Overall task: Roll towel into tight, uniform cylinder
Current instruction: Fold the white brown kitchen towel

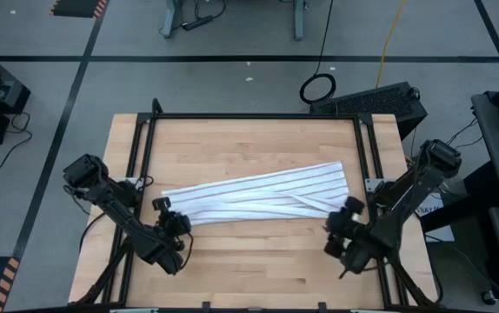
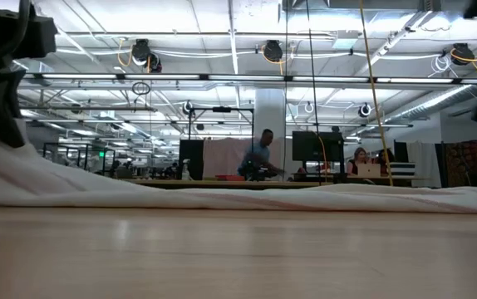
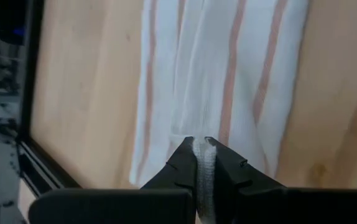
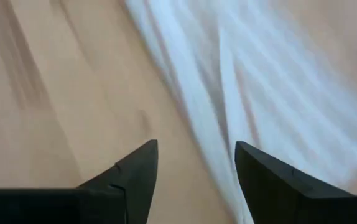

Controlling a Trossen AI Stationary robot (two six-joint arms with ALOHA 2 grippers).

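Across the table [image 1: 258, 269] centre, the towel [image 1: 258, 196] is lying folded long, running nine to three o'clock. Left gripper [image 1: 161, 207] is pinching its nine o'clock end; right gripper [image 4: 196, 163] is hovering spread beside its three o'clock end.

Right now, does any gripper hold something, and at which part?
The left gripper pinches a fold at the towel's left end. The right gripper is open above the right end, holding nothing.

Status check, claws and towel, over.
Left claw shut on towel edge. Right claw open, empty, above towel's other end. Towel loosely folded, unrolled. Nothing in the way.
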